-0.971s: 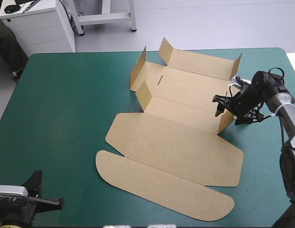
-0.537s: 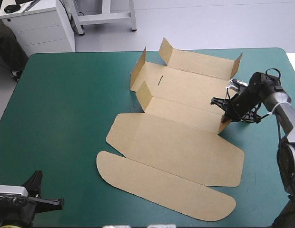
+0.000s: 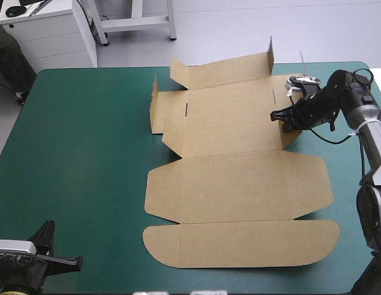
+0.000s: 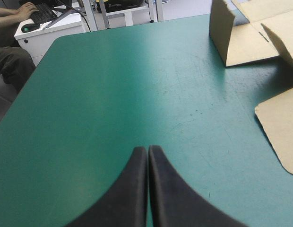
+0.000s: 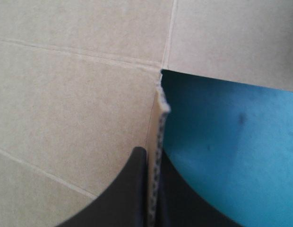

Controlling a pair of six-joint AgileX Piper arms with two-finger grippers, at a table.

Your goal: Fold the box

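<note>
At the near left corner of the teal-green counter [image 3: 86, 153] the left gripper [image 4: 147, 149] rests, black fingers together, empty. The flat-cut brown cardboard box [image 3: 239, 184], skewed just before, now lies square to the counter's edges, probably aligned for folding. Beyond, the right gripper [image 5: 151, 153] clamps its right edge; from above, the fingertips are hidden.

— Where is the high view?
— Above and behind, facing forward and down over the whole table [image 3: 86, 153].
— And the wrist views?
— Left sits low at the near corner and shares the box [image 4: 238, 40]'s left flap with high. Right sits very close against a box edge.
</note>
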